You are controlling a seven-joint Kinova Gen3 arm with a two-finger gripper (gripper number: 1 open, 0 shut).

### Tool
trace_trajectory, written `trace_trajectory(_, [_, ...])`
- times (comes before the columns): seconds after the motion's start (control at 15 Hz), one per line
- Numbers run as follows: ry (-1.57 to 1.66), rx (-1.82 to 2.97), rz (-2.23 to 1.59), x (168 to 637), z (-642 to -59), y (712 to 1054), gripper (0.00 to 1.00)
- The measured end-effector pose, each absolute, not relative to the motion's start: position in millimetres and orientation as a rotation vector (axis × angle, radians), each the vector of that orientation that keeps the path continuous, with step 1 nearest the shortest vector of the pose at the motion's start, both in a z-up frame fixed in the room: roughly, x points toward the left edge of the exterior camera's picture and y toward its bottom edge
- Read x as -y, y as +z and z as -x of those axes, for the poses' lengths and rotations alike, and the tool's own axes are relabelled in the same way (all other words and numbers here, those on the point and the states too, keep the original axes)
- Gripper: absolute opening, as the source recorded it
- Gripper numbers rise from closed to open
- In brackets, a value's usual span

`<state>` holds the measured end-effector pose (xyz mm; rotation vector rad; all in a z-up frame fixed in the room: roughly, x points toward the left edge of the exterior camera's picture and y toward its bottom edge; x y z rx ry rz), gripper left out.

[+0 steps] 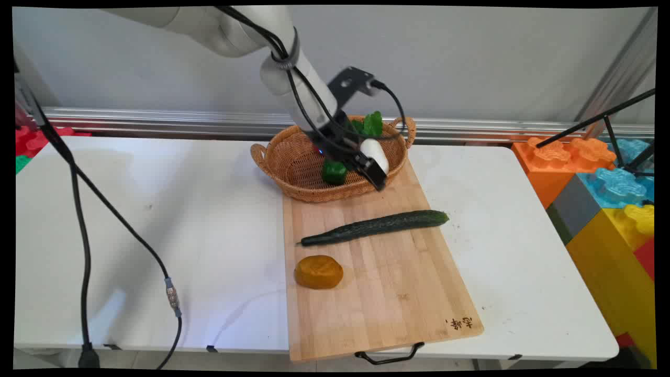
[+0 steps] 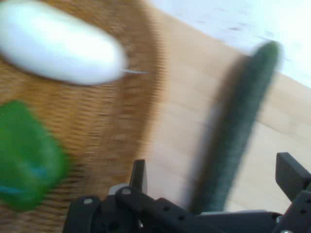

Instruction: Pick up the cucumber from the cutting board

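In the main view I had the gripper [image 1: 372, 173] low over the basket [image 1: 293, 162], by its near rim, close to the radish [image 1: 376, 153] and the pepper [image 1: 334, 172]. The cucumber [image 1: 377, 226] and bun [image 1: 318, 272] lay apart on the board [image 1: 387, 293], with open wood between them. I judged the cucumber stiff, bumpy and light, best taken mid-length.

In the hand view my fingers [image 2: 293, 175] stood apart, holding nothing. The radish [image 2: 58, 43] and pepper [image 2: 24, 155] sat in the basket [image 2: 112, 126]; the cucumber [image 2: 238, 126] lay just beyond its rim.
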<state>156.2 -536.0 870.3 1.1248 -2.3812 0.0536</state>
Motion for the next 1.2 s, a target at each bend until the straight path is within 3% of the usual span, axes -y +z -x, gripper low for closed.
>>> trace_trajectory(0.4, [0.025,2.459,-0.899,505.3,-115.9,858.6,1.0])
trace_trajectory(1.2, [0.169,2.543,-0.697,522.8,-87.8,789.5,1.0])
